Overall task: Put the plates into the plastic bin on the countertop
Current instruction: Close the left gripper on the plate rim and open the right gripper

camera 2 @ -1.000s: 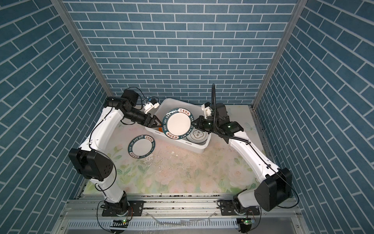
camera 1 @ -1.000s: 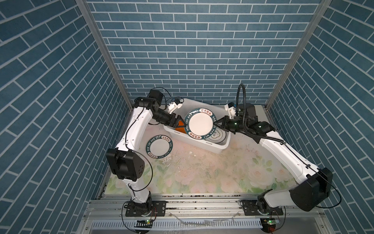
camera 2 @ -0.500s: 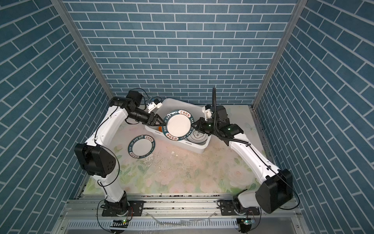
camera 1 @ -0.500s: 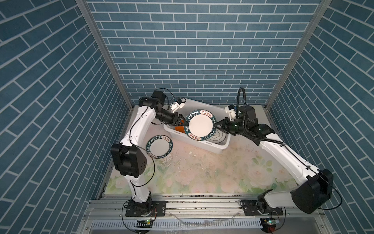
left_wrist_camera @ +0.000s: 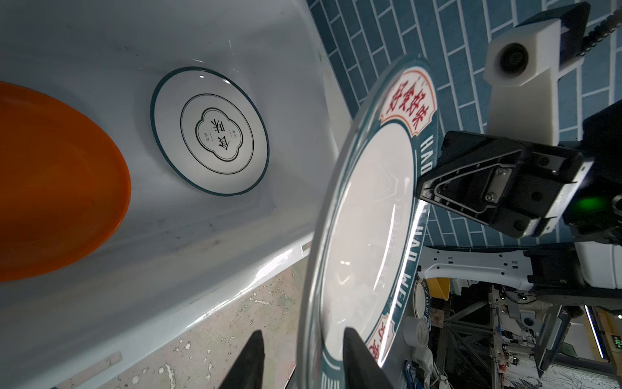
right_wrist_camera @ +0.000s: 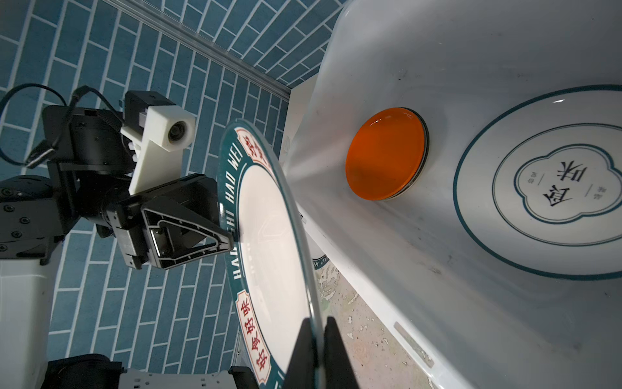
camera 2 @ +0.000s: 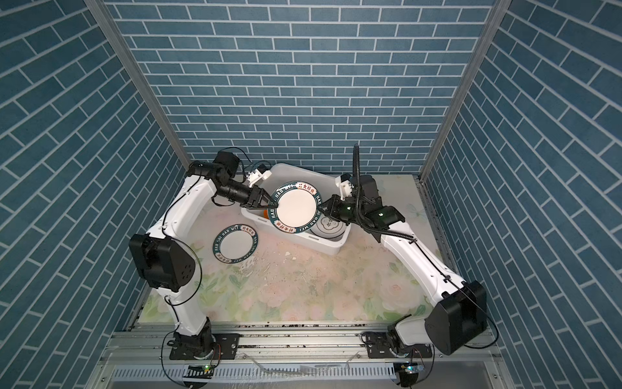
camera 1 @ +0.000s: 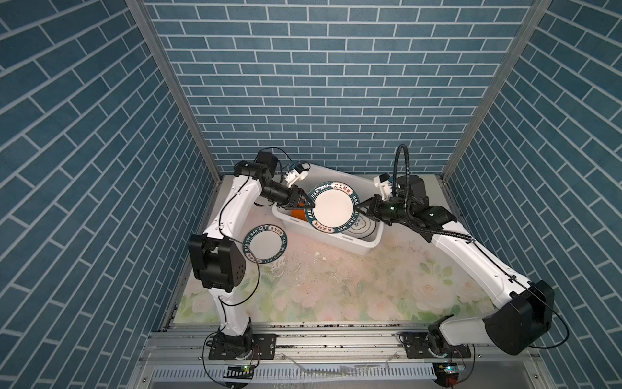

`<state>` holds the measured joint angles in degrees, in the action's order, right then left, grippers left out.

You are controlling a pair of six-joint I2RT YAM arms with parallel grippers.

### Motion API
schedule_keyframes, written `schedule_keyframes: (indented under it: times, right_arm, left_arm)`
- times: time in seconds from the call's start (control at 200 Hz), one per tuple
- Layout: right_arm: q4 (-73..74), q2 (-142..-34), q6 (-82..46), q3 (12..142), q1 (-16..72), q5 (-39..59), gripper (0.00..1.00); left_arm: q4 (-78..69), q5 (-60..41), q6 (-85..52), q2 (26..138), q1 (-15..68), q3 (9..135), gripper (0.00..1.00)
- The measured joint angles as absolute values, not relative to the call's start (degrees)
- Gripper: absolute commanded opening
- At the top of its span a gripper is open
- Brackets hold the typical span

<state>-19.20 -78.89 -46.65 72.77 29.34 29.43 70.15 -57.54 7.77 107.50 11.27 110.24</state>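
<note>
The lettered plate (camera 1: 331, 208) is held over the plastic bin (camera 1: 365, 247), clamped by the right gripper (camera 1: 360, 209). The jaws of the left gripper (camera 1: 308, 203), still apart, have been brought astride its opposite rim; a handover looks likely.

Both top views look steeply down on everything; both wrist views look closely into the plastic bin (left_wrist_camera: 101, 40).

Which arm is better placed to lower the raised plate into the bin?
Right, likely: right gripper grips the raised plate by its rim above the plastic bin; left gripper merely straddles the opposite rim.
</note>
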Motion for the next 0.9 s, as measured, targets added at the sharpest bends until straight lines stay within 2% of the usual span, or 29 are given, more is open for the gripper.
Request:
schedule_keyframes:
  times: [0.115, 0.365, 0.505, 0.74, 0.9]
  right_arm:
    - [-19.14, -79.18, -46.65, 72.77, 29.34, 29.76, 0.00]
    - [-18.79, -80.29, -46.65, 72.77, 29.34, 29.80, 0.00]
    - [-18.63, -80.60, -46.65, 72.77, 29.34, 29.82, 0.00]
    - [-18.35, -80.75, -46.63, 72.77, 29.32, 30.00, 0.00]
    - [-18.35, -80.95, -46.63, 72.77, 29.30, 30.06, 0.00]
  left_arm:
    - [69.84, -58.17, 7.40, 107.59, 11.29, 110.24, 0.29]
    - [69.71, -58.28, 7.03, 107.59, 11.29, 110.32, 0.33]
    - [69.73, -57.67, 6.92, 107.61, 11.27, 110.43, 0.32]
    - [69.84, -55.99, 6.96, 107.94, 11.22, 111.72, 0.19]
    - [70.00, -55.44, 7.01, 108.33, 11.22, 111.83, 0.17]
